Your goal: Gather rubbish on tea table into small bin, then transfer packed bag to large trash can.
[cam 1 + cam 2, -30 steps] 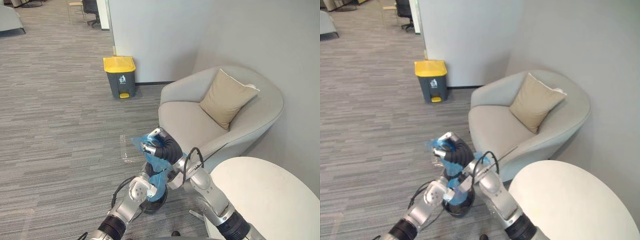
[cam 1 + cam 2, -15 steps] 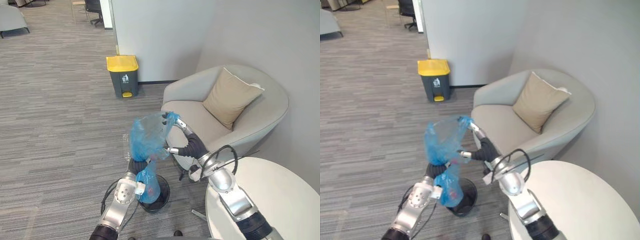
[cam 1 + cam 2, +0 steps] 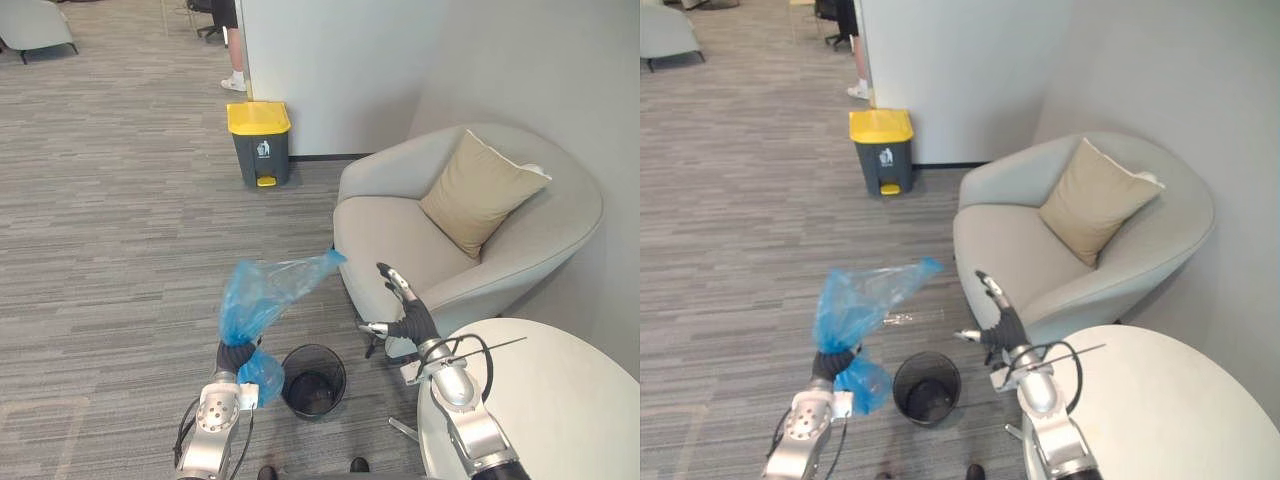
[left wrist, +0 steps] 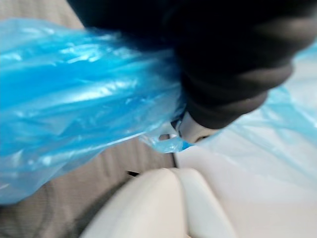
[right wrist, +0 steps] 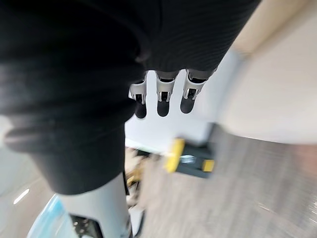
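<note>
1. Left eye view: the left hand (image 3: 236, 355) is up off the carpet, its fingers clamped round the gathered neck of the blue bag (image 3: 262, 298). The bag billows above the fist, and a small bulge hangs below it. The small bin (image 3: 313, 380), black and open, stands on the carpet just beside that bulge.
2. Right eye view: the right hand (image 3: 998, 316) is apart from the bag, in front of the armchair (image 3: 1040, 250), fingers straight and spread, holding nothing. The white desk (image 3: 1160, 410) sits at lower right. The yellow-lidded trash can (image 3: 882, 150) stands well away by the wall, with a person's legs (image 3: 854, 60) behind it.
3. Left wrist view: crumpled blue plastic is bunched tight against the hand.
4. Right wrist view: the fingers (image 5: 163, 96) are straight in a row with nothing in them, and the trash can shows far beyond.
</note>
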Tool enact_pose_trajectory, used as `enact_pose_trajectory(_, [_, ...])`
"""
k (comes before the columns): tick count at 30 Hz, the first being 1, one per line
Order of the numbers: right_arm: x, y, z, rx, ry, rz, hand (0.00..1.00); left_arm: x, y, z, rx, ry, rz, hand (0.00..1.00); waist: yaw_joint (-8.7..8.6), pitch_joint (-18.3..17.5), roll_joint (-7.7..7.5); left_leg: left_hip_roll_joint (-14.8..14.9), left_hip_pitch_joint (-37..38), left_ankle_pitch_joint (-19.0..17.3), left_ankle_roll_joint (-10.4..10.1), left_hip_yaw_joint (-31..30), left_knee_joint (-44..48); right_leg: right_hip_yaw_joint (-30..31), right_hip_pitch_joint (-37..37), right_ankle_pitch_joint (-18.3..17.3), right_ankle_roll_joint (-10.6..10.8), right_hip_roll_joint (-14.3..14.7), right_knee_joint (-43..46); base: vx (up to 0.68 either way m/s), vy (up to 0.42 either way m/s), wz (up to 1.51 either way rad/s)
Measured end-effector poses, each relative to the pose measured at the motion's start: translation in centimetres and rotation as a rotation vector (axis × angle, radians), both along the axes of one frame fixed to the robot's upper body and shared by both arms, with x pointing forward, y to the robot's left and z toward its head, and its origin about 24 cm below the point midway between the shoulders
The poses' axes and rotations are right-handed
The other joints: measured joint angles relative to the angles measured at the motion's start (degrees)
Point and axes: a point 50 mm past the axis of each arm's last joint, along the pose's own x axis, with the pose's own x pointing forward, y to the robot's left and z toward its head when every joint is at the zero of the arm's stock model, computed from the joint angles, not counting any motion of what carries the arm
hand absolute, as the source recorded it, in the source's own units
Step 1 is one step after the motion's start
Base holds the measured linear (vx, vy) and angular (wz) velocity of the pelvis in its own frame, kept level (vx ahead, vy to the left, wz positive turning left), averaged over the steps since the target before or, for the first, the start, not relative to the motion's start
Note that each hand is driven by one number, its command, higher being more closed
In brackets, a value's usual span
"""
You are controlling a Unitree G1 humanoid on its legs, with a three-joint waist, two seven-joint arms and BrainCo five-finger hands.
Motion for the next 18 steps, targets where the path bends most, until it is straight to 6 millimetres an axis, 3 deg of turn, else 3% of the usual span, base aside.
enact_pose_trajectory(12, [-3.1, -1.8, -7.1, 0.005, 0.361, -0.098, 0.00, -4.1, 0.8, -4.5, -0.051, 0.265, 0.045, 1.00, 0.95, 2.01, 0.37, -0.07, 1.12, -0.33, -0.05, -0.60, 0.01, -0.95, 2.04, -0.04, 0.19, -0.10, -0.71, 0.01, -0.001, 0.03])
enact_pose_trajectory(18, [-4.4, -2.2, -9.0, 0.005, 0.470, -0.135, 0.00, -5.6, 0.7, -5.8, -0.064, 0.348, 0.055, 1.00, 1.11, 2.35, 0.79, -0.15, 1.62, -0.50, -0.07, -0.46, 0.00, -0.87, 2.32, -0.09, 0.26, -0.16, -0.59, 0.00, 0.001, -0.02])
